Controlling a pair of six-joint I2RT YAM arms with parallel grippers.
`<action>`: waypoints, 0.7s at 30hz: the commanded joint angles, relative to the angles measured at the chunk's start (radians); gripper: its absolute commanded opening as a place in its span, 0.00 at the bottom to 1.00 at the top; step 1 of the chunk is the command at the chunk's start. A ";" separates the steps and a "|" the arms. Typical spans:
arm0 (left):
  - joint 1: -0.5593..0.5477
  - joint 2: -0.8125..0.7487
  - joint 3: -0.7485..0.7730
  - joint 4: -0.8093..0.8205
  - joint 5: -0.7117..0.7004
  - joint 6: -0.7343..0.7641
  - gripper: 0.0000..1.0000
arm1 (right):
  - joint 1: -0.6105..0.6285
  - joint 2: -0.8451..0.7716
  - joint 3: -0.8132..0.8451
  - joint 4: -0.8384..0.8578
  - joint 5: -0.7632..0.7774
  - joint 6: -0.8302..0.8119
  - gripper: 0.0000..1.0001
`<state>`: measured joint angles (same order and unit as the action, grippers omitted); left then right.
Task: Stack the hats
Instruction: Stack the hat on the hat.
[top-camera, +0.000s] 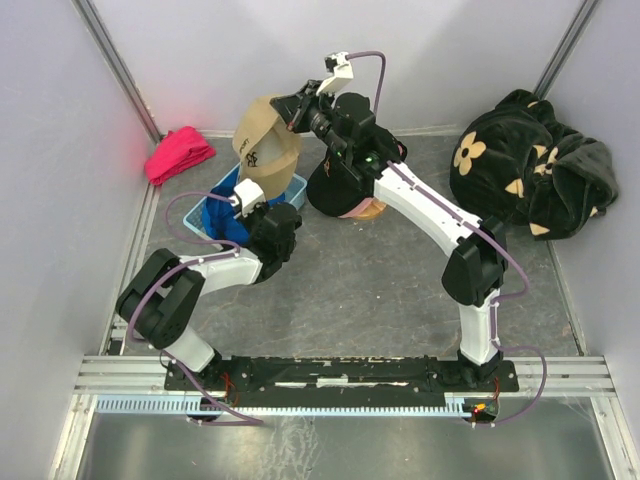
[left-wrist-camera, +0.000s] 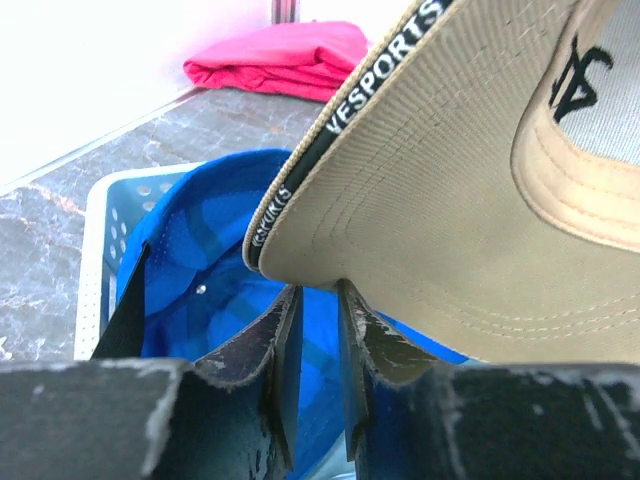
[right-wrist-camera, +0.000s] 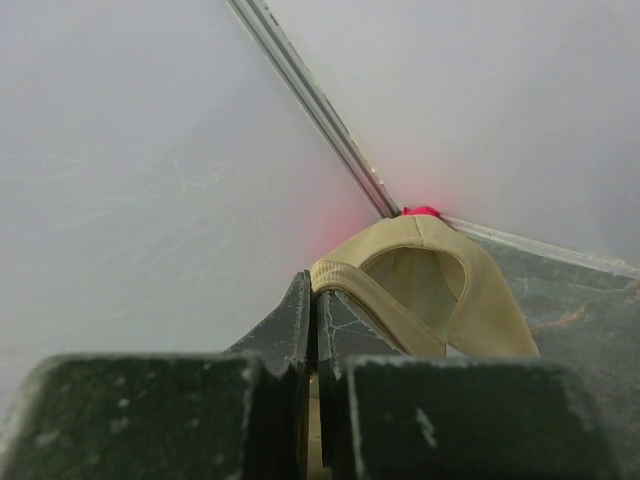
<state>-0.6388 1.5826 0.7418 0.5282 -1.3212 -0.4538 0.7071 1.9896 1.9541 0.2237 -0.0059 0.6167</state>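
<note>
My right gripper (top-camera: 290, 112) is shut on the rear band of a tan cap (top-camera: 265, 145) and holds it in the air above the blue cap; its wrist view (right-wrist-camera: 315, 290) shows the tan cap (right-wrist-camera: 440, 280) pinched between the jaws. A bright blue cap (top-camera: 222, 218) lies in a light blue basket (top-camera: 297, 190). My left gripper (top-camera: 243, 203) is raised in front of it, its jaws nearly together at the edge of the tan cap's brim. In the left wrist view the tan cap's brim (left-wrist-camera: 430, 200) hangs just above the blue cap (left-wrist-camera: 200, 260). A black cap (top-camera: 335, 190) rests on a pink one (top-camera: 352, 212) under my right arm.
A red-pink cloth bundle (top-camera: 180, 152) lies at the back left by the wall and also shows in the left wrist view (left-wrist-camera: 280, 60). A big black plush fabric with beige flowers (top-camera: 530, 165) fills the back right corner. White walls enclose the table.
</note>
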 joint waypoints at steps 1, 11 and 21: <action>0.005 -0.022 0.001 0.296 -0.012 0.223 0.22 | -0.032 -0.075 0.021 0.053 -0.077 0.060 0.02; 0.006 0.052 0.038 0.775 0.020 0.668 0.14 | -0.176 -0.061 0.008 0.133 -0.193 0.190 0.01; 0.006 0.249 0.237 1.193 0.081 1.128 0.14 | -0.314 0.021 0.030 0.275 -0.314 0.361 0.02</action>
<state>-0.6361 1.7744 0.8791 1.4475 -1.2785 0.3969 0.4301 1.9865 1.9457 0.3576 -0.2451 0.8833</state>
